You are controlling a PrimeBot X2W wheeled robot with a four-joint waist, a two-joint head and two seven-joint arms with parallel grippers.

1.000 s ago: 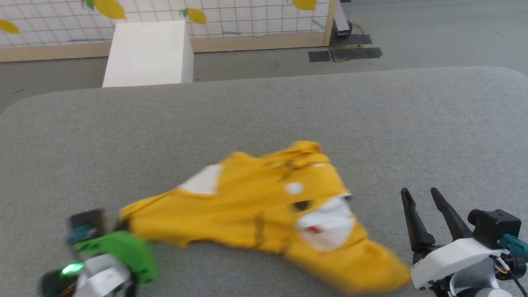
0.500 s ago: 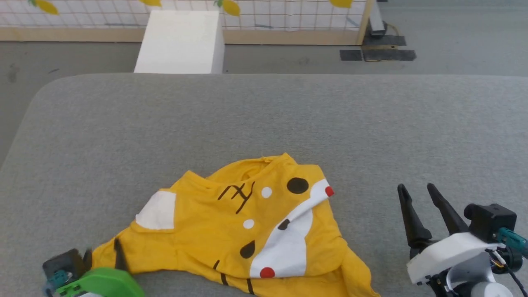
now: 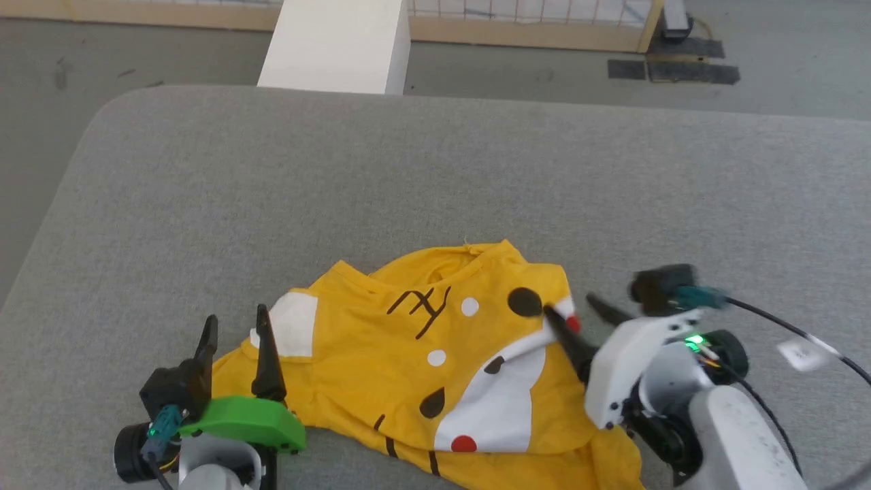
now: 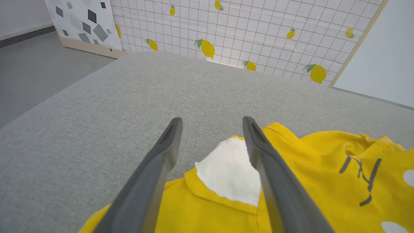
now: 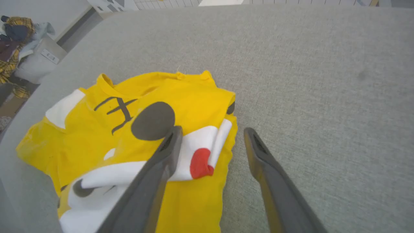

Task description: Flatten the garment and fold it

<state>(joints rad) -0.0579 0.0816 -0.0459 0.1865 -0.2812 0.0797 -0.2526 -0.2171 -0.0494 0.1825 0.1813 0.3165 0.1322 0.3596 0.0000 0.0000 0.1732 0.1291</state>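
Grey cloth covers the wide table [image 3: 476,177], and both arms work at its near side. From where I stand, the left end effector [image 3: 236,316] has its two dark fingers spread wide and grips nothing. They point up over the left edge of the shirt [image 3: 408,367], with a white patch [image 4: 229,171] showing in the gap between them. The fingertips do not touch the cloth.

The right end effector [image 3: 570,304] is spread as well and empty. One finger lies over the shirt's right edge, just beside a red dot [image 5: 199,163] and a large black dot [image 5: 153,120]; the other is over bare table.

The yellow shirt lies crumpled at the near middle of the table between the two arms, print side up, its right side folded over on itself and its collar toward the far side.

Beyond the table stands a white box [image 3: 337,44] on a grey floor [image 3: 136,54], with a lemon-patterned grid screen [image 4: 258,32] behind.
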